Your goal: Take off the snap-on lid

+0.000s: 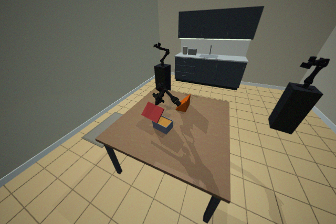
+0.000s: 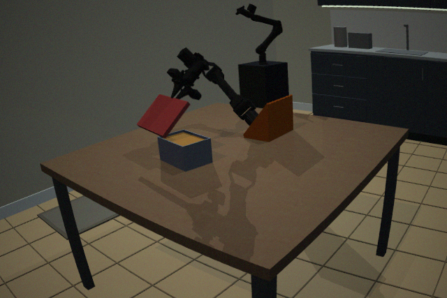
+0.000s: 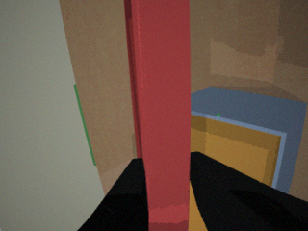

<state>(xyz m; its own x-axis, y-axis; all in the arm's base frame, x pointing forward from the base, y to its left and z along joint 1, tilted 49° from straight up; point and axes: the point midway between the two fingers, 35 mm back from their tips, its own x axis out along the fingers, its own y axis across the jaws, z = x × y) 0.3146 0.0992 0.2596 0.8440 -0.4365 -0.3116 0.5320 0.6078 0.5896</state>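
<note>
While tilted above the table (image 1: pixel 206 145) (image 2: pixel 288 193), red lid (image 1: pixel 152 112) (image 2: pixel 163 115) (image 3: pixel 166 106): off the box.
Gripper fingers: pinching the lid's edge.
Blue storage box (image 1: pixel 162 128) (image 2: pixel 185 155) (image 3: pixel 250 103): upright, open.

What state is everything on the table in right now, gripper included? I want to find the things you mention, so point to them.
Gripper (image 1: pixel 155 104) (image 2: pixel 174 97) (image 3: pixel 166 165): shut on the lid
Red lid (image 1: pixel 153 112) (image 2: pixel 163 115) (image 3: pixel 166 96): off the box, tilted, held up
Blue box (image 1: pixel 161 128) (image 2: pixel 184 158) (image 3: pixel 250 103): upright, open on top
Orange wedge (image 1: pixel 184 105) (image 2: pixel 274 121): standing on the table
</note>
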